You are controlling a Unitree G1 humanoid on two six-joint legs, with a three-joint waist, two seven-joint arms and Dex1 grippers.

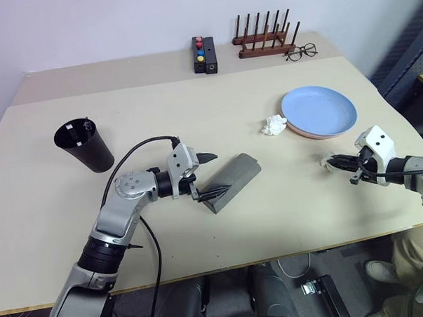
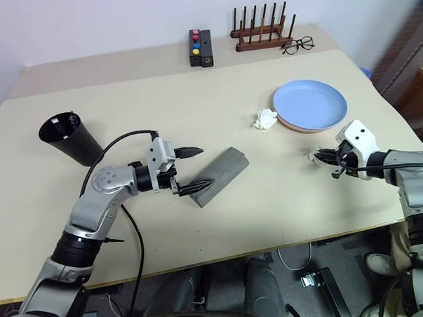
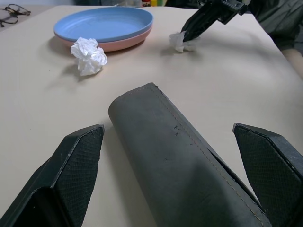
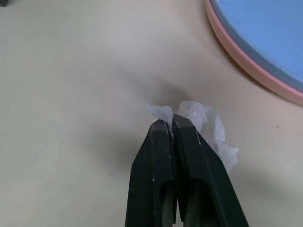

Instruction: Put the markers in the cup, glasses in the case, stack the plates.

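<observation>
My right gripper [image 4: 173, 124] is pinching a crumpled tissue scrap [image 4: 208, 127] beside the stacked plates [image 1: 319, 112]; my left gripper [image 3: 182, 156] is gaping wide, straddling the closed grey case [image 3: 180, 175] lying between its fingers.

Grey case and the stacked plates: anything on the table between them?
One crumpled tissue beside the plates; otherwise bare table out to the case, seen from the left eye view.

The left arm reaches in from the near left, its left gripper [image 1: 204, 176] pointing right with its 2 fingers spread wide. The right gripper [image 1: 332, 163] at the right points left, fingers pinched together.
</observation>
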